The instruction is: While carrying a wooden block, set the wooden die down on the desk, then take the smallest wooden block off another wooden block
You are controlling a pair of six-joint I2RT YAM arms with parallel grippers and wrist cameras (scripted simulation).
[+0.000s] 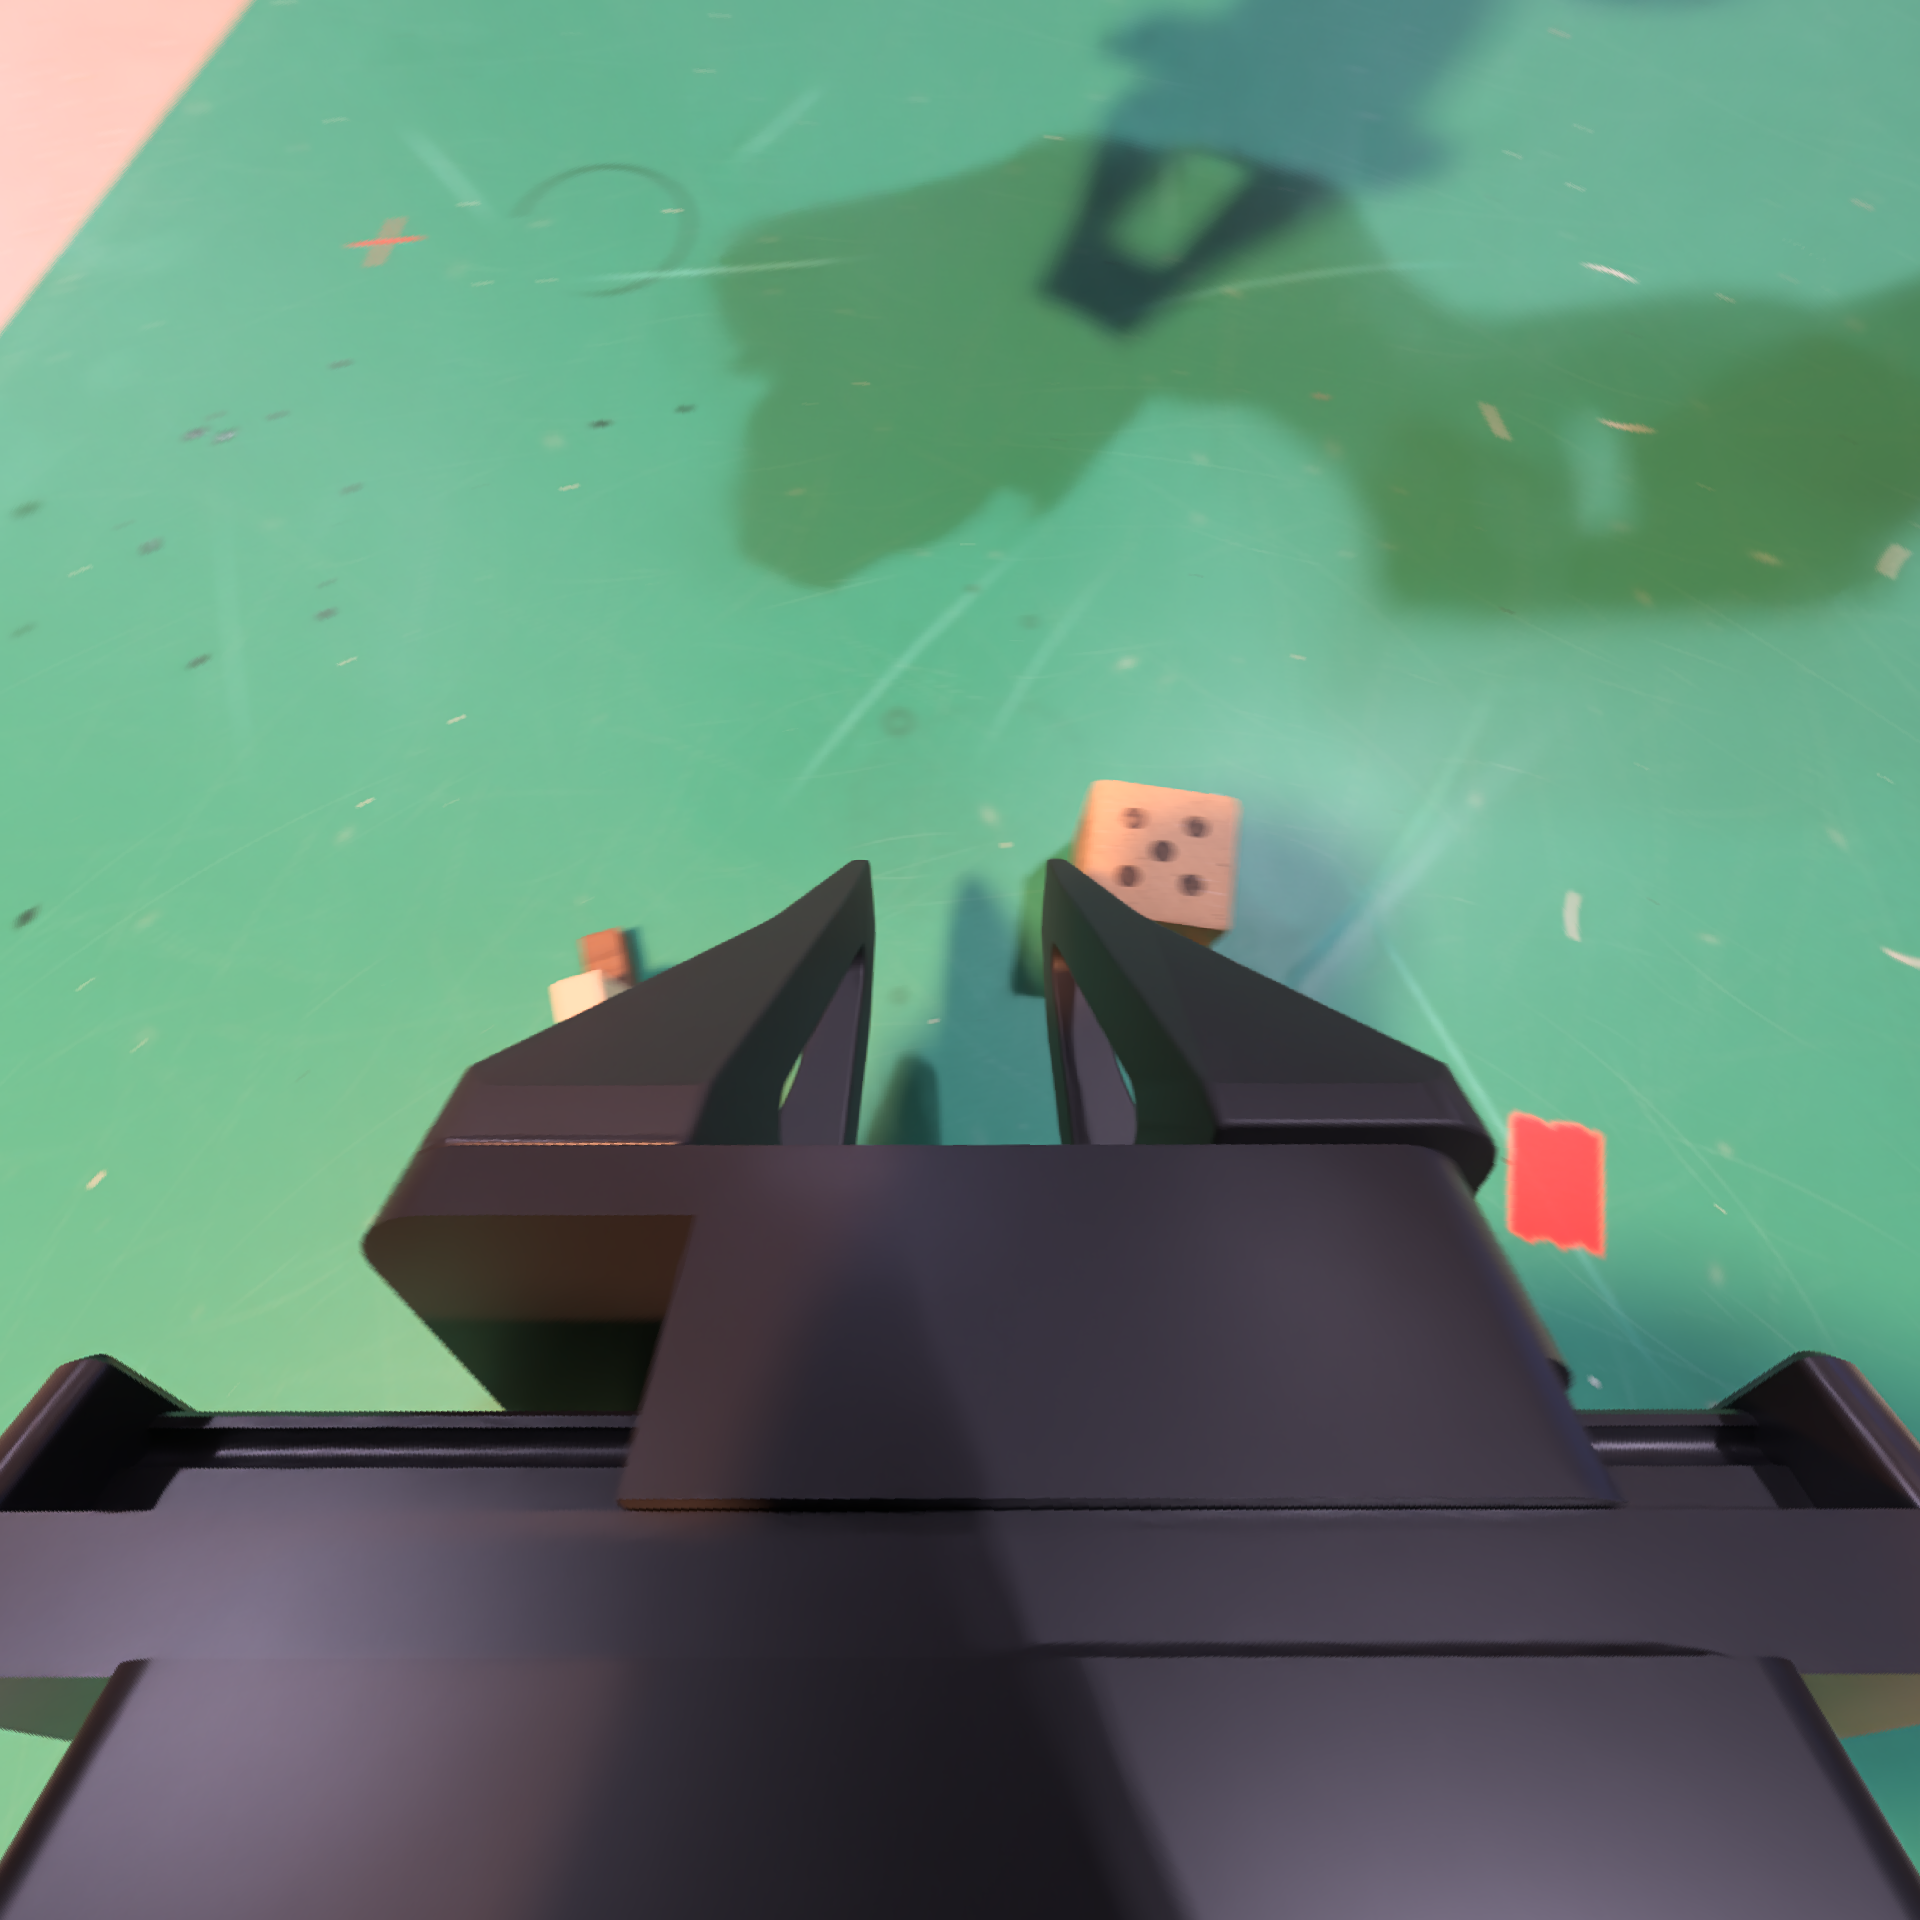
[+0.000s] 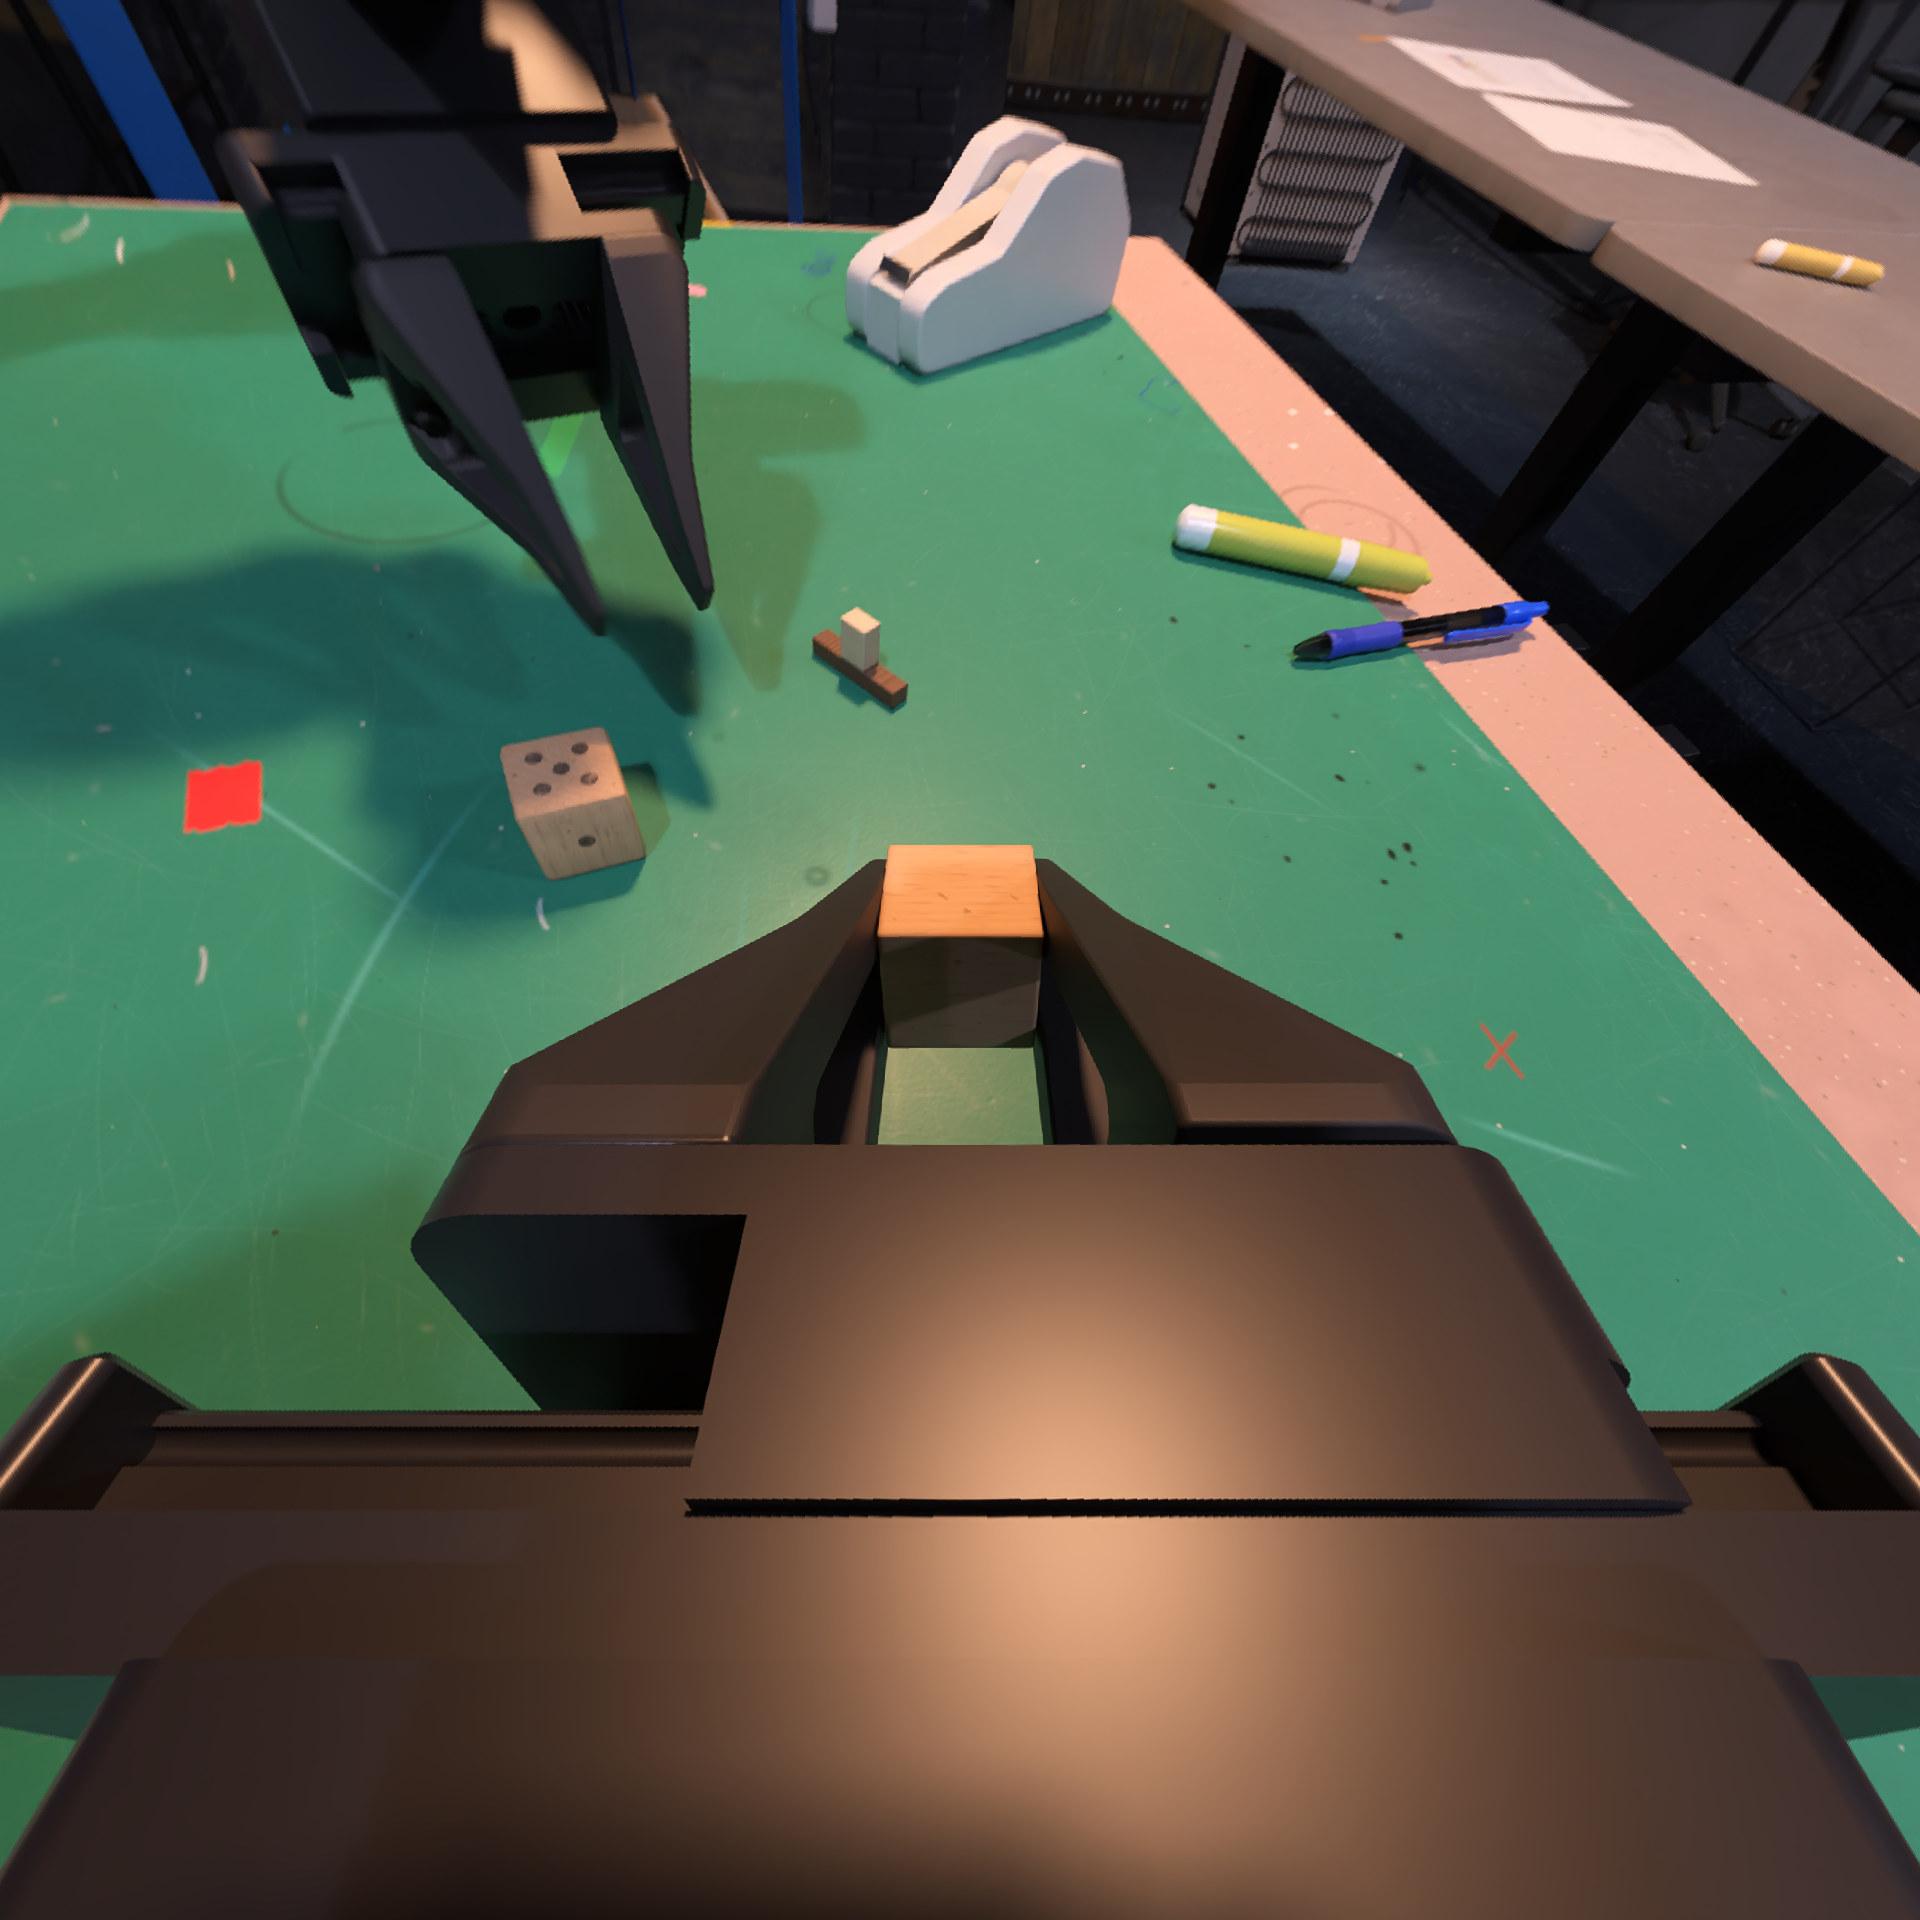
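Observation:
The wooden die (image 2: 571,802) rests on the green desk mat (image 2: 1039,623), free of both grippers; it also shows in the left wrist view (image 1: 1158,854) just past my right fingertip. My left gripper (image 1: 956,873) is open and empty, raised above the mat; the right wrist view shows it (image 2: 655,613) hovering above and behind the die. My right gripper (image 2: 961,883) is shut on an orange-tan wooden block (image 2: 958,914), held above the mat. A small pale wooden block (image 2: 860,636) stands on a dark brown flat block (image 2: 860,670); both show in the left wrist view (image 1: 582,992), partly hidden by my finger.
A white tape dispenser (image 2: 987,249) stands at the far edge. A yellow-green marker (image 2: 1299,548) and a blue pen (image 2: 1423,629) lie at the right by the pink desk border (image 2: 1662,779). A red patch (image 2: 222,796) marks the mat left of the die. Another table (image 2: 1662,156) stands beyond.

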